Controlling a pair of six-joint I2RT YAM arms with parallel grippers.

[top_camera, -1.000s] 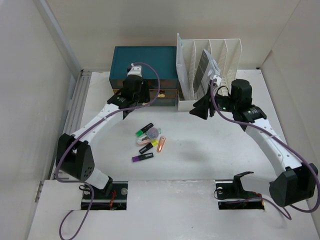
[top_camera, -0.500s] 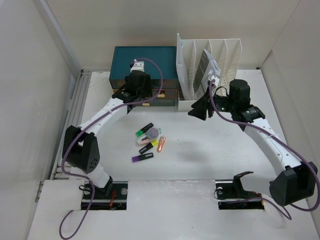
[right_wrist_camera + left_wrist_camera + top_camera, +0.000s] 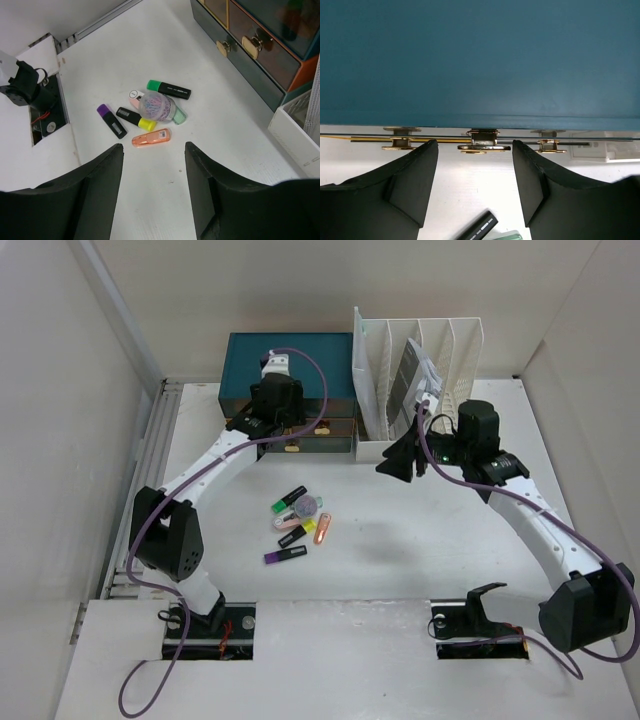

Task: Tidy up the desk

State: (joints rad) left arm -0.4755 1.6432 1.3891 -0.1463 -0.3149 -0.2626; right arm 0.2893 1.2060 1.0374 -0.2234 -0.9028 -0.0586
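You're looking at the large flat white desk (image 3: 420, 560), lying level, stretching wide, white walls (image 3: 60, 440) standing around it

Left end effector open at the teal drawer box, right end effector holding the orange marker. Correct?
No. The right end effector is open and empty; the orange marker lies on the desk, as the right wrist view shows. The left end effector is open at the drawer box.

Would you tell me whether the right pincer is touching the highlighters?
Apart: the top view shows bare desk between the right pincer and the highlighters.
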